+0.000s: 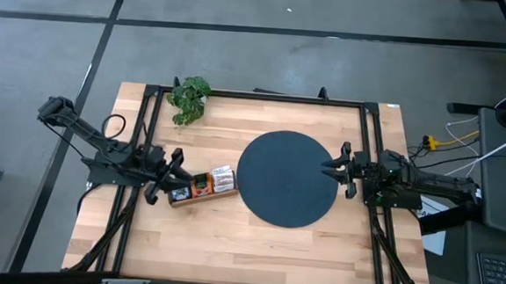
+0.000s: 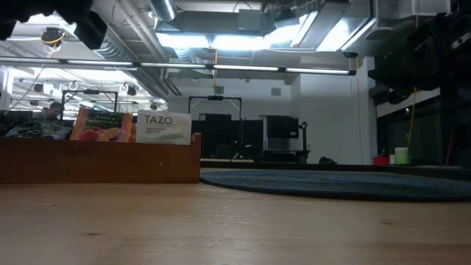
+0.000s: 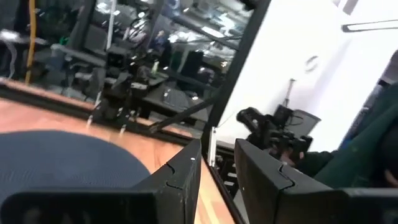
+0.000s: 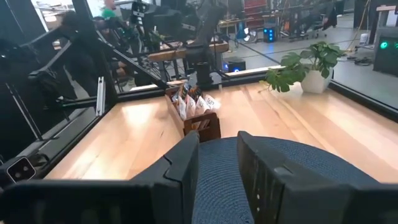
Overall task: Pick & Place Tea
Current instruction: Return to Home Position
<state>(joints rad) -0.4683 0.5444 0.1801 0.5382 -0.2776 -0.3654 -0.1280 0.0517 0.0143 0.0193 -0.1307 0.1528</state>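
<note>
Your tea sachets (image 1: pixel 223 177) stood packed on edge in the wooden tray (image 1: pixel 179 201), left of centre in the overhead frame, just beside the flat, ribbed dark disc (image 1: pixel 286 177). They looked feather-light: thin printed paper squares, likely to bend or slip. I'd judge a pinch across the flat faces at the exposed top edge the safest hold. The left gripper (image 1: pixel 172 177) hovered at the tray's left end and the right gripper (image 1: pixel 335 171) at the disc's right rim. Each showed a narrow gap between its fingers and held nothing.
</note>
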